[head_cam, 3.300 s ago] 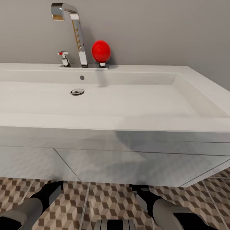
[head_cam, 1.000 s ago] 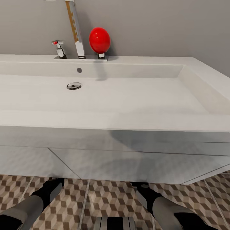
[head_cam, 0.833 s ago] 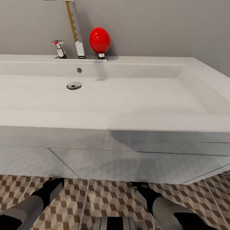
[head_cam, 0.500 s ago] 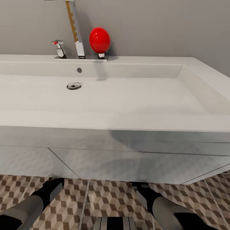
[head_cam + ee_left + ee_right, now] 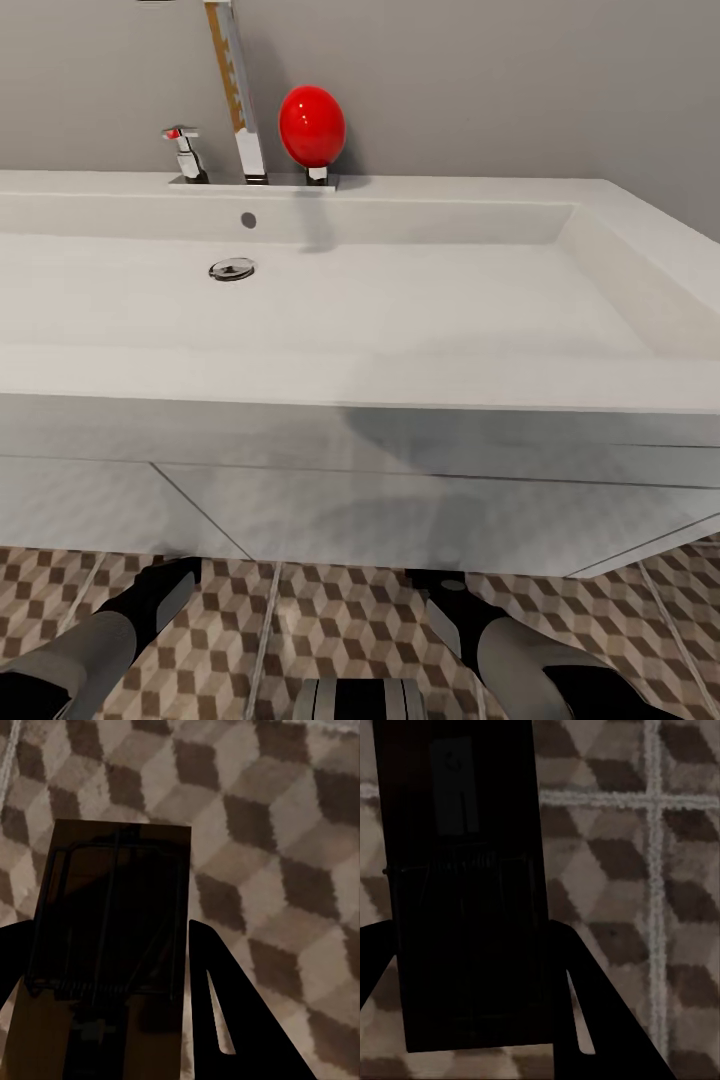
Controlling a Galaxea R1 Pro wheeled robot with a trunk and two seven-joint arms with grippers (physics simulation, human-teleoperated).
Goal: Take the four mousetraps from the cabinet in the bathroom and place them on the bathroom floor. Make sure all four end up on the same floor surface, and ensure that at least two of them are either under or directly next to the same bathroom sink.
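While the left gripper (image 5: 112, 1020) is clamping a mousetrap (image 5: 112, 937) between its two dark fingers (image 5: 225, 1020), the tan board with its dark wire parts is hanging just above the bathroom floor (image 5: 285, 832), whose cube-patterned tiles are lying bare past the board's far edge and to one side of it. On the other arm, the right gripper (image 5: 472, 1020) is likewise closing on a second mousetrap (image 5: 465, 885), a board sitting in deep shadow between the fingers and running out over the tiles, with pale grout lines (image 5: 652, 870) crossing just beside its long edge. From the head view, both arms are reaching forward and down, the left forearm (image 5: 90, 640) and the right forearm (image 5: 520, 650) angling toward the foot of the white vanity (image 5: 400, 500), their dark wrists ending close to its lower front edge. A strip of patterned tile is showing between the two arms and the vanity's base. Above, the bathroom sink (image 5: 620, 260) is spreading wide across the view, its front rim overhanging the vanity, with the chrome faucet (image 5: 235, 90) and a red egg-shaped knob (image 5: 312, 125) standing at its back edge against the grey wall (image 5: 500, 80).
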